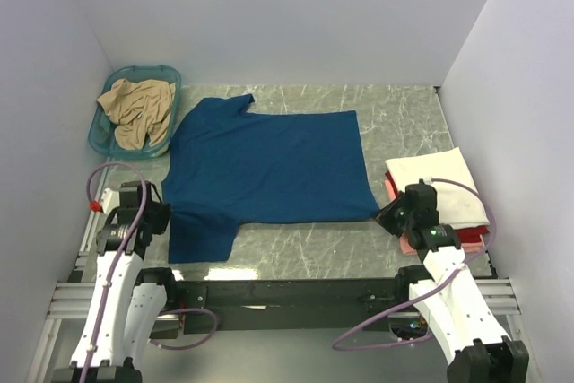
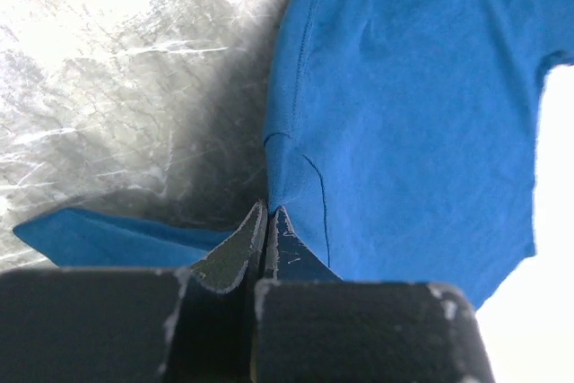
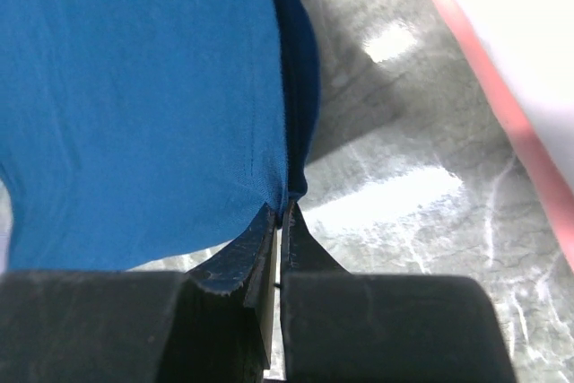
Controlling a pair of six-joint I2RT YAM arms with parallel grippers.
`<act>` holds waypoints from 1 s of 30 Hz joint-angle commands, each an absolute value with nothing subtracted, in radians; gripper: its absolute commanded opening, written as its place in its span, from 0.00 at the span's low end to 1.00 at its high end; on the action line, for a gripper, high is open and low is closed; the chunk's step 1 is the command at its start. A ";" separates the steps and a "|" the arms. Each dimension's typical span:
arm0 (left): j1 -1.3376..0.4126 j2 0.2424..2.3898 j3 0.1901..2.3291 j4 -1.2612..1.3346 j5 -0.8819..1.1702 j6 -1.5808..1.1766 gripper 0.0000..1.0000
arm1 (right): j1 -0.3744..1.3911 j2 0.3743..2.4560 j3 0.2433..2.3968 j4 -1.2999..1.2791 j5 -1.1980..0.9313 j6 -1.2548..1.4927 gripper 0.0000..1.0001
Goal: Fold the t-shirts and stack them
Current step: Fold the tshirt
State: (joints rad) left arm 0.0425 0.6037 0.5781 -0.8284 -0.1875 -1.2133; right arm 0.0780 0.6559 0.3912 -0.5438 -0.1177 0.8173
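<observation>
**The blue shirt point(image 1: 269, 168), pinched at both ends**

Soft cloth, lying mostly flat in the middle of the counter point(image 1: 404, 114), which has a glossy grey marble look. The left claw point(image 2: 269, 214) is clamped on cloth by the near sleeve seam, and the right claw point(image 3: 280, 213) on the near hem corner. A folded cream shirt point(image 1: 439, 184) sits squared up at the right edge. A crumpled tan shirt point(image 1: 136, 109) is in the teal basket point(image 1: 143, 70) in the far-left corner.

There were five shirts: one dark blue cloth t-shirt point(image 1: 269, 163), one crumpled tan shirt point(image 1: 136, 109), and three folded, a cream-white shirt point(image 1: 435, 181), a red shirt point(image 1: 473, 238) and a pink shirt point(image 1: 408, 246). One teal plastic basket point(image 1: 166, 71). Two black grippers: left gripper point(image 2: 267, 217), right gripper point(image 3: 280, 217).
</observation>
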 commanded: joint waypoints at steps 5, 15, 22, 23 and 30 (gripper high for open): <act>0.043 0.917 0.719 -0.661 -0.195 -1.115 0.01 | 0.071 0.914 0.593 -0.434 -0.120 0.761 0.00; 0.044 1.412 1.007 -0.575 -0.196 -1.069 0.01 | 0.071 1.439 0.971 -0.328 -0.190 0.713 0.00; 0.054 1.571 1.114 -0.557 -0.170 -1.065 0.01 | 0.068 1.620 1.112 -0.318 -0.189 0.698 0.00; 0.055 1.578 1.120 -0.555 -0.167 -1.066 0.01 | 0.066 1.632 1.121 -0.318 -0.190 0.692 0.00; 0.077 1.582 1.137 -0.537 -0.135 -1.051 0.01 | 0.041 1.674 1.127 -0.293 -0.207 0.689 0.00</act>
State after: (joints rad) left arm 0.0616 1.5955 1.0946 -0.5781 -0.1535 -1.0756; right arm 0.0597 1.6653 1.0943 -0.3309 -0.2008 0.7078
